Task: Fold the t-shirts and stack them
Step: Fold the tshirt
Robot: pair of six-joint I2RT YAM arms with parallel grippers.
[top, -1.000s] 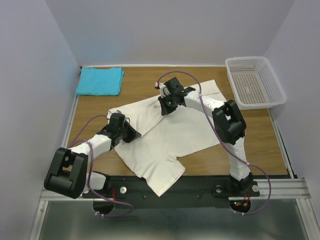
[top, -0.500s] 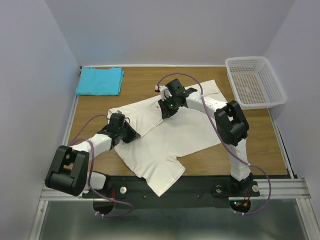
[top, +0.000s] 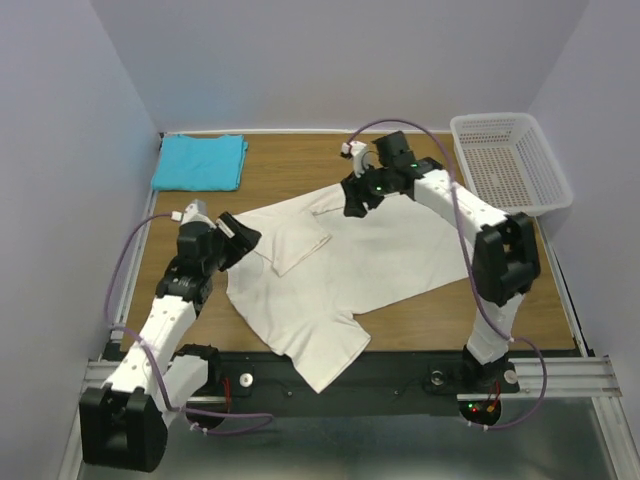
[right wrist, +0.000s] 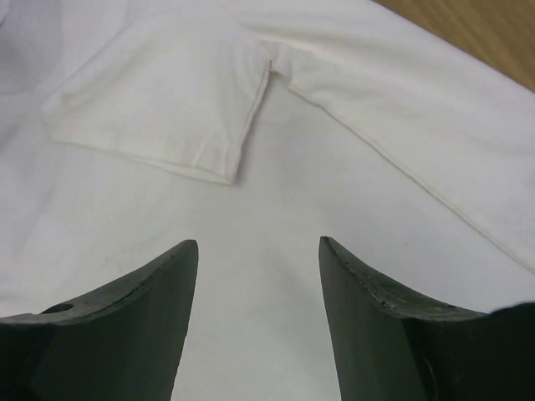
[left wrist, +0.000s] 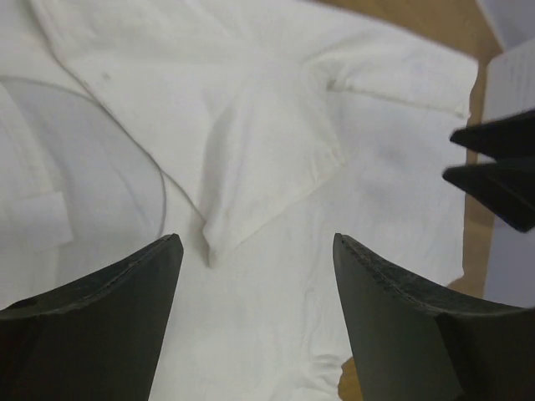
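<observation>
1. Cream-white t-shirt (top: 350, 270): spread across the middle of the desk (top: 290, 165). Its nearest part lies over the desk's near edge. A sleeve (top: 295, 245) on the left side is folded inward onto the body.
2. Turquoise-blue t-shirt (top: 200, 162): folded flat in the far left corner of the desk, well apart from the cream-white one.
3. Left claw (top: 248, 238): jaws wide with nothing between them. It is above the cream-white shirt's left edge, just beside the folded sleeve.
4. Right claw (top: 352, 207): jaws parted, gripping nothing. It is above the far edge of the cream-white shirt, and its wrist view shows cloth below and bare desk in the top right corner.
5. White mesh basket (top: 490, 120): far right corner of the desk, apart from both shirts.
</observation>
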